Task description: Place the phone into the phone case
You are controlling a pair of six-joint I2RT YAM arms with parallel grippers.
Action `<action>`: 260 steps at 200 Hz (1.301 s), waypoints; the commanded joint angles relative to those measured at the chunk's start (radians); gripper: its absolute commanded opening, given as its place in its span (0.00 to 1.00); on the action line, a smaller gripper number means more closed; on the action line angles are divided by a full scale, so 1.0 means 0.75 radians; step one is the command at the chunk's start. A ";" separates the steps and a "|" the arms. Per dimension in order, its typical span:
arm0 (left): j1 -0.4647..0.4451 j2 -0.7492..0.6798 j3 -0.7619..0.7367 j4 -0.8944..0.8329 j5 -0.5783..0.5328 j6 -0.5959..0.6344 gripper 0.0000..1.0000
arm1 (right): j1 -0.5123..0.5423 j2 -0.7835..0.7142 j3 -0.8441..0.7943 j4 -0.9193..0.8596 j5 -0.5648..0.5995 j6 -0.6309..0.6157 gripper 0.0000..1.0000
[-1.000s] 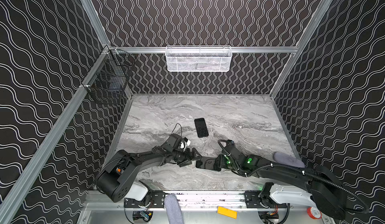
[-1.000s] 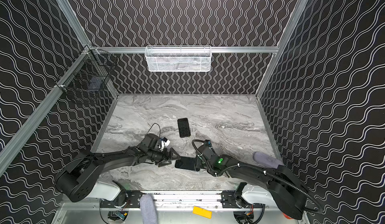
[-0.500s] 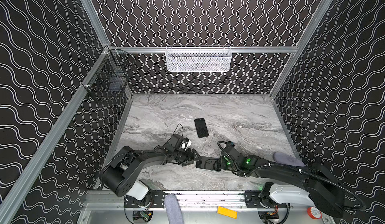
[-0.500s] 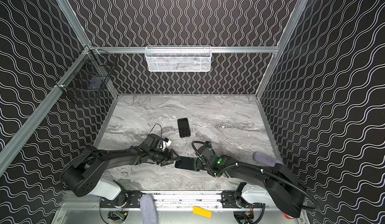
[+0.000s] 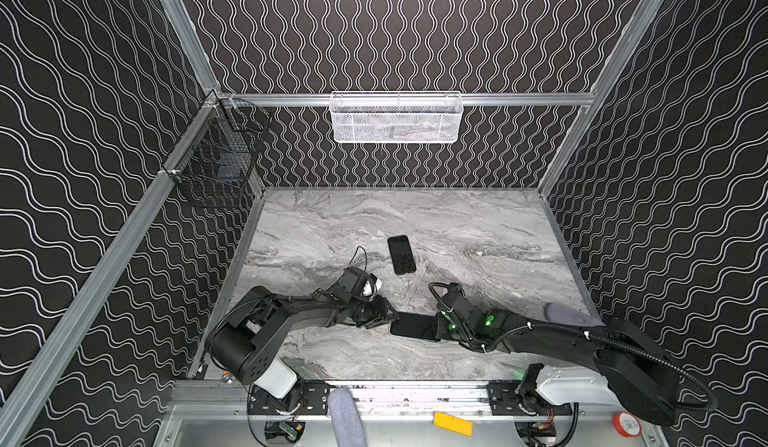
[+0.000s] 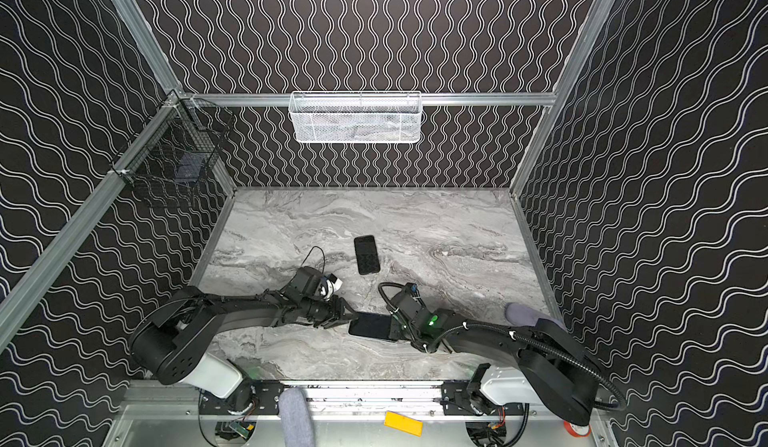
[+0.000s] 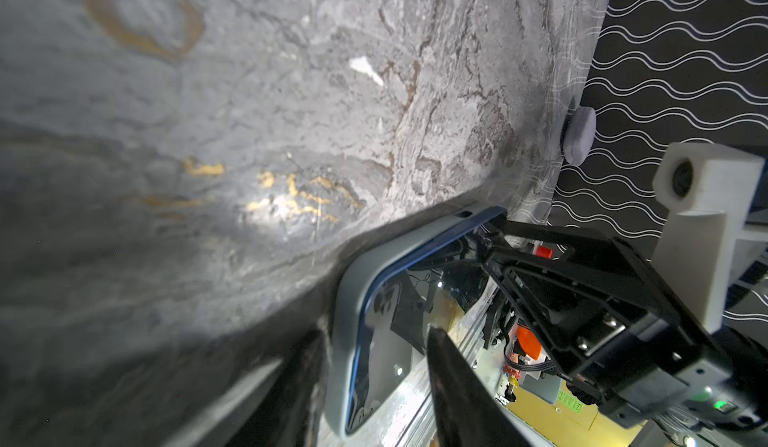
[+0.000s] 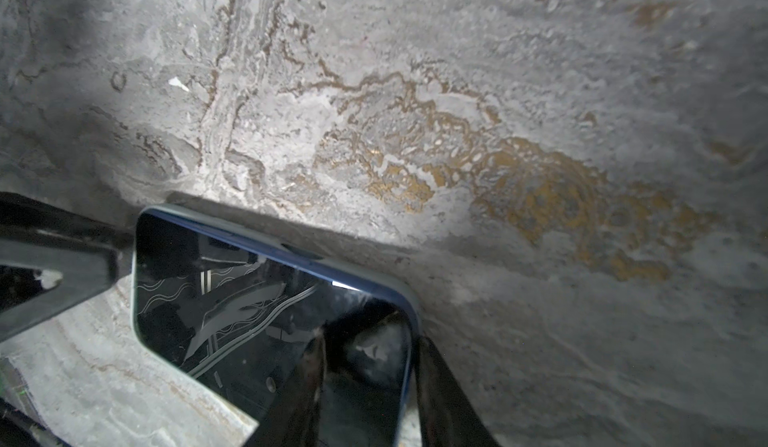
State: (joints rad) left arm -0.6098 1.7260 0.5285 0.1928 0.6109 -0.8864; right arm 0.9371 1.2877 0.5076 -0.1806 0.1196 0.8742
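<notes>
The phone (image 5: 415, 326) (image 6: 370, 325), with a glossy black screen (image 8: 232, 299) and a blue edge, sits inside a light grey phone case whose rim (image 7: 349, 299) wraps around it. It lies on the marble table near the front, casting a shadow. My left gripper (image 5: 388, 315) (image 7: 376, 332) is part open around its left end, one finger on the screen and one behind the rim. At the opposite end my right gripper (image 5: 436, 326) (image 8: 372, 339) is shut on a corner in the same way.
A second dark, phone-sized slab (image 5: 401, 254) lies flat further back, mid-table. A white mesh basket (image 5: 396, 118) hangs on the back wall and a black wire basket (image 5: 216, 166) on the left wall. A grey padded thing (image 5: 569, 316) sits by the right wall.
My left gripper's jaws have closed partway from wide open around the phone's left end. The right gripper's jaws have tightened a little. The phone has stayed in place.
</notes>
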 commanded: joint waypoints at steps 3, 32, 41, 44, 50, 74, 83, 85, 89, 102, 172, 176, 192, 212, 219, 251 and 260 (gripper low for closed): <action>0.000 0.049 -0.015 -0.048 -0.133 -0.006 0.44 | 0.007 0.012 0.014 0.016 0.008 -0.006 0.37; 0.000 0.073 -0.017 -0.042 -0.151 -0.011 0.41 | 0.010 0.017 0.021 0.012 0.008 -0.008 0.37; -0.001 0.069 -0.016 -0.056 -0.165 -0.010 0.40 | 0.011 0.016 0.018 0.012 0.009 -0.008 0.37; 0.000 0.068 -0.017 -0.058 -0.170 -0.008 0.39 | 0.011 0.016 0.019 0.013 0.010 -0.008 0.37; -0.001 0.067 -0.017 -0.068 -0.179 -0.008 0.37 | 0.011 0.013 0.019 0.013 0.012 -0.008 0.37; 0.001 0.059 -0.021 -0.092 -0.209 -0.004 0.29 | 0.010 0.009 0.017 0.016 0.011 -0.006 0.37; 0.001 0.056 -0.026 -0.085 -0.209 -0.005 0.26 | 0.011 0.010 0.015 0.018 0.011 -0.006 0.37; -0.001 0.056 -0.026 -0.084 -0.209 -0.007 0.26 | 0.011 0.011 0.015 0.018 0.010 -0.005 0.37; 0.000 0.056 -0.028 -0.084 -0.210 -0.009 0.25 | 0.010 0.011 0.015 0.018 0.010 -0.006 0.37; -0.001 0.057 -0.032 -0.069 -0.209 -0.016 0.23 | 0.012 0.014 0.015 0.021 0.008 -0.006 0.37; 0.000 -0.005 -0.039 -0.099 -0.254 -0.022 0.06 | 0.014 0.023 0.002 0.044 0.002 -0.004 0.37; 0.001 -0.009 -0.040 -0.104 -0.257 -0.021 0.06 | 0.014 0.025 0.001 0.045 0.001 -0.004 0.37; -0.001 -0.018 -0.032 -0.133 -0.270 -0.008 0.06 | 0.015 0.024 -0.001 0.051 -0.001 -0.003 0.37; 0.000 -0.026 -0.023 -0.166 -0.287 0.001 0.22 | 0.015 0.015 -0.001 0.045 0.006 -0.004 0.37; 0.001 -0.033 -0.019 -0.173 -0.294 0.003 0.32 | 0.017 0.012 -0.002 0.046 0.009 -0.002 0.37; 0.001 -0.060 -0.015 -0.171 -0.302 0.010 0.59 | 0.017 -0.002 -0.013 0.040 0.019 0.004 0.37; -0.001 -0.062 -0.015 -0.156 -0.296 0.010 0.66 | 0.018 -0.002 -0.014 0.039 0.020 0.004 0.37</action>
State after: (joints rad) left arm -0.6109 1.6749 0.5224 0.1890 0.4892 -0.8898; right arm 0.9474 1.2907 0.5030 -0.1577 0.1390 0.8738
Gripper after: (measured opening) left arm 0.590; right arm 0.369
